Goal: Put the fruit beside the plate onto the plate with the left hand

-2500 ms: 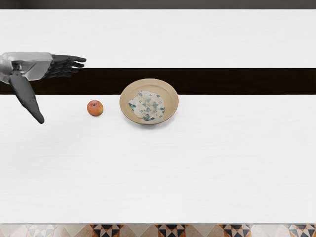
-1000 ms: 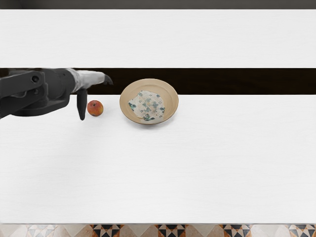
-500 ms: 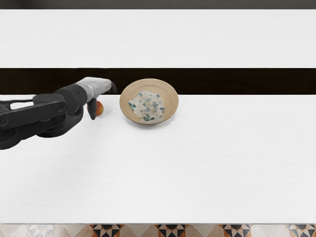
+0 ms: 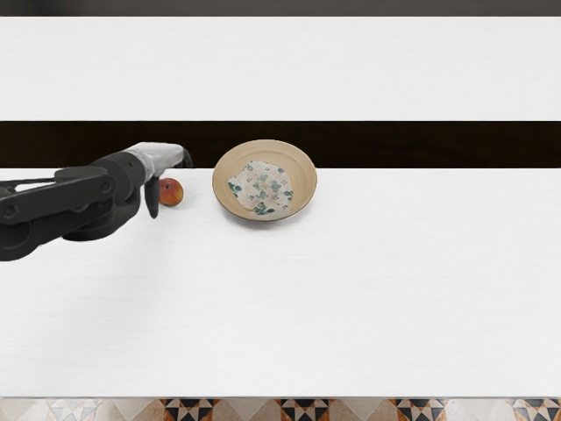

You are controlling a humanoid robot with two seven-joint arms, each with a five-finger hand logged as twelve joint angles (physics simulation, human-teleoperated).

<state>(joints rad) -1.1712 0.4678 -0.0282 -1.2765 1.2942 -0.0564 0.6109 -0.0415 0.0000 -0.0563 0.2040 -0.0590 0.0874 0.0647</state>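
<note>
The left arm reaches in from the left edge of the counter, lying low along its far edge. A couple of seconds ago the arm was only entering at that edge with the hand held flat. Now the left hand hangs over the spot just left of the fruit.

The fingers look spread, not closed: one dark finger points straight down at the counter on the fruit's left side, and the others stretch out to the right above it. They hold nothing that I can see. Whether that lowered finger touches the fruit or stands just beside it, I cannot tell from here.

Half a second ago this finger sat in front of the fruit and hid part of it. It has since slid a little to the left, so more of the fruit shows. To me that reads as the hand adjusting its approach, not closing in.

The fruit, small, round and red-orange, sits on the counter near the far edge. It has not shifted in these seconds. It lies between the hand and the plate, close to the plate but apart from it.

The plate, tan with a flowered centre, rests at the far edge, its back rim over the dark gap behind. Nothing lies on it, so the grasp and the carry are both still to come. The right hand is nowhere in sight.
</note>
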